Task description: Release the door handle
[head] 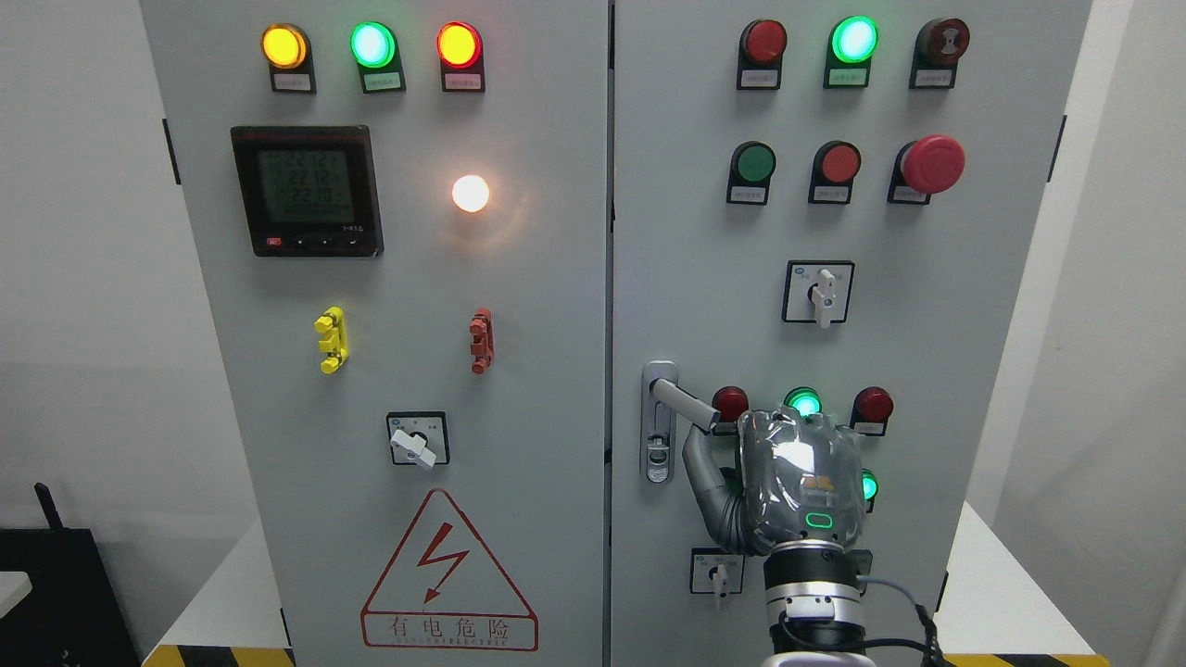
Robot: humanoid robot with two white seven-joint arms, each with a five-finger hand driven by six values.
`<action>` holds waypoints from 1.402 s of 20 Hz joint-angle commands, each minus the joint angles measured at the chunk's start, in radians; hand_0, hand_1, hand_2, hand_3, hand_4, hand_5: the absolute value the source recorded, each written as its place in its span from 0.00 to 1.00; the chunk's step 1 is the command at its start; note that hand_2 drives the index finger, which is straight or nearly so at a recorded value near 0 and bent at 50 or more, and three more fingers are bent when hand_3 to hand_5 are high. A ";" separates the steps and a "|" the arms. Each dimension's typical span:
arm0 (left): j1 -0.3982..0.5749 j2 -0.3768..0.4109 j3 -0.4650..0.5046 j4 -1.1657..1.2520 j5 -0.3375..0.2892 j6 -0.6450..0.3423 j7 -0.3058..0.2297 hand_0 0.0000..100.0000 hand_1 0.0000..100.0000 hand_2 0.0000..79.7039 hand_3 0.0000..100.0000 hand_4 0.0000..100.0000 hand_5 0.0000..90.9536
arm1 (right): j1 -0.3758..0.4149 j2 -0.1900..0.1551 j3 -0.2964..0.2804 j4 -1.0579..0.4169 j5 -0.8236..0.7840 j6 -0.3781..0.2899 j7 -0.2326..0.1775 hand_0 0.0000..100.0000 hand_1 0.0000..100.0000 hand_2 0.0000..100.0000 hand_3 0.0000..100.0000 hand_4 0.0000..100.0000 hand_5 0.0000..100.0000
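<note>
Right hand (788,472): comes up from the bottom edge right of the middle, its silver back toward the camera; the thumb (701,463) rises toward the free end of the door handle, and the other fingers curl away behind the palm, so I cannot tell whether anything is clasped (thumb and lever look very close, contact unclear).
Left hand: not in the picture.
Door handle (683,402): a grey lever on the right cabinet door (973,324), swung out from its lock plate (659,445) and slanting down to the right, its tip just above and left of the hand.
Step in hand: judged to be the letting-go itself, late in the task; the lever is already turned off its plate.
Next move: calls for the thumb to ease away from the lever and the hand to draw back toward the robot, without knocking the lever or the red lamp (730,404) and green lamp (803,401) just beside it.
Farther up the door: a rotary switch (819,292) and a red mushroom button (932,164).
Left door (547,371): a digital meter (307,191) and a lightning warning sign (449,574).
</note>
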 commanded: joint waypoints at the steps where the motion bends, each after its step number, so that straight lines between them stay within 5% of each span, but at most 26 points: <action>1: 0.032 0.000 0.000 -0.031 0.000 0.000 0.001 0.12 0.39 0.00 0.00 0.00 0.00 | -0.001 -0.001 -0.005 -0.001 -0.005 0.000 0.000 0.61 0.00 1.00 1.00 1.00 0.96; 28: 0.034 0.000 0.000 -0.031 0.000 0.000 0.001 0.12 0.39 0.00 0.00 0.00 0.00 | -0.003 0.001 -0.005 0.001 -0.008 -0.003 0.002 0.61 0.00 1.00 1.00 1.00 0.96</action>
